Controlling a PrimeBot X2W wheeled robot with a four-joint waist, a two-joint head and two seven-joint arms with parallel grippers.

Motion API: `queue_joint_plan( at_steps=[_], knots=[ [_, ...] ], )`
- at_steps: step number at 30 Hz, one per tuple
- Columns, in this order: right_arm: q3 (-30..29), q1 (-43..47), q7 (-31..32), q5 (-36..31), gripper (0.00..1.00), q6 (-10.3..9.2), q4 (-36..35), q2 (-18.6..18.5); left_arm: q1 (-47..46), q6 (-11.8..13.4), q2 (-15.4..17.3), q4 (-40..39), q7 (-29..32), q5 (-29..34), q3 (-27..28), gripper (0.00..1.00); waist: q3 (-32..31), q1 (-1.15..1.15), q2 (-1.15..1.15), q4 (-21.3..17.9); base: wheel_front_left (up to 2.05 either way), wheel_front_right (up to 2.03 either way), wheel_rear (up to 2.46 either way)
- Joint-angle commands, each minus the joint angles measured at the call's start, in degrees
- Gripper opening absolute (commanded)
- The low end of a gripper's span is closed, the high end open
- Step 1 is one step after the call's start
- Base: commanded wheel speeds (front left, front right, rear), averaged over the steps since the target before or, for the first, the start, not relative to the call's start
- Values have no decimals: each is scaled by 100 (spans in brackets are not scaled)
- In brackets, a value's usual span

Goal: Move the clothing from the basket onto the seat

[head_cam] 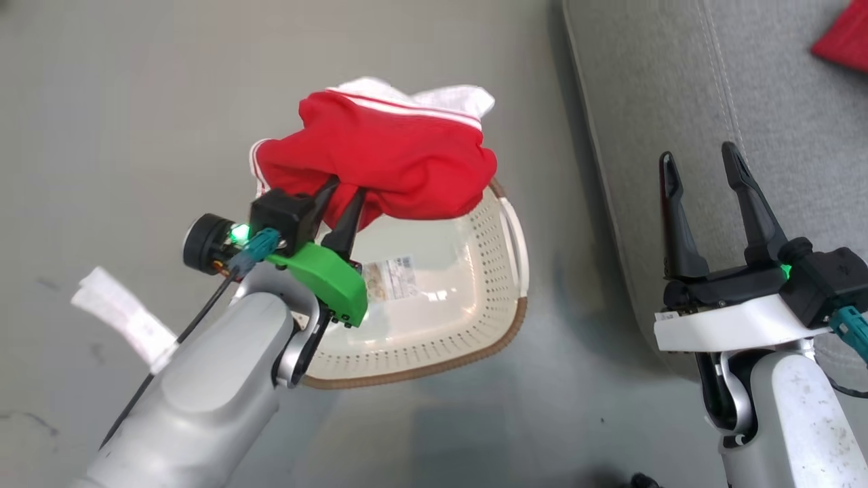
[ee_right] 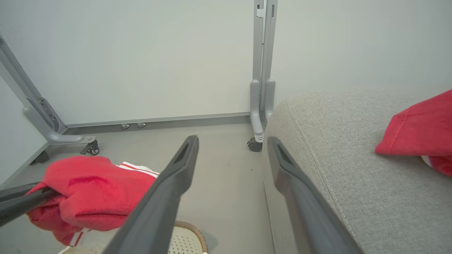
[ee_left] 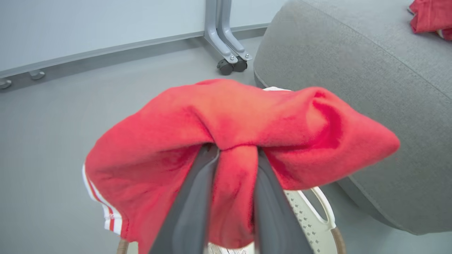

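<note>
Clothing point(head_cam: 386, 159), red with white stripes, hangs clamped in the left gripper point(head_cam: 344, 193) above the basket point(head_cam: 434, 366); the basket's bottom sticker point(head_cam: 390, 278) is unreadable. Beside it, the right gripper point(head_cam: 702, 163) gapes empty over the seat point(head_cam: 678, 81) edge. Bare floor point(head_cam: 135, 102) lies beyond the left fingertips.

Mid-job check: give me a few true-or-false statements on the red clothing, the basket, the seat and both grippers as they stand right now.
1. The left gripper is shut on a red garment, held up over the basket. True.
2. The right gripper holds a piece of clothing. False: its jaws stand open and empty, by the edge of the seat.
3. A garment lies on the basket's bottom. False: the part of the bottom in view carries just a label sticker.
4. Another red piece lies on the seat. True.
</note>
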Motion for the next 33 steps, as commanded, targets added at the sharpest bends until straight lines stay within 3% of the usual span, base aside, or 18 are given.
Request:
queue_joint_plan(
  at_steps=[1, 9, 16, 24, 33],
  knots=[
    [-33, 113, 50, -33, 100, -4, -44, -16, 185, 71, 69, -307, -15, 105, 187, 0, -562, 0, 0, 470, 0, 0, 0],
    [-90, 352, 281, -112, 100, -4, -147, -15, 891, 217, 249, -1854, -17, 599, 1217, 0, -1084, 0, 0, 654, 0, 0, 0],
    [-48, 593, 451, -146, 100, -4, -196, -15, 1307, 35, 296, -2718, -16, 1004, 1751, 0, -1550, 0, 0, 704, 0, 0, 0],
    [15, 961, 596, -103, 100, -4, -226, -14, 1850, -92, 328, -3291, -10, 1173, 2012, 0, -2100, 0, 0, 702, 0, 0, 0],
    [106, 1373, 747, -51, 100, -3, -281, -14, 2559, -35, 243, -3650, -10, 1127, 2113, 0, -2613, 0, 0, 760, 0, 0, 0]
  ],
)
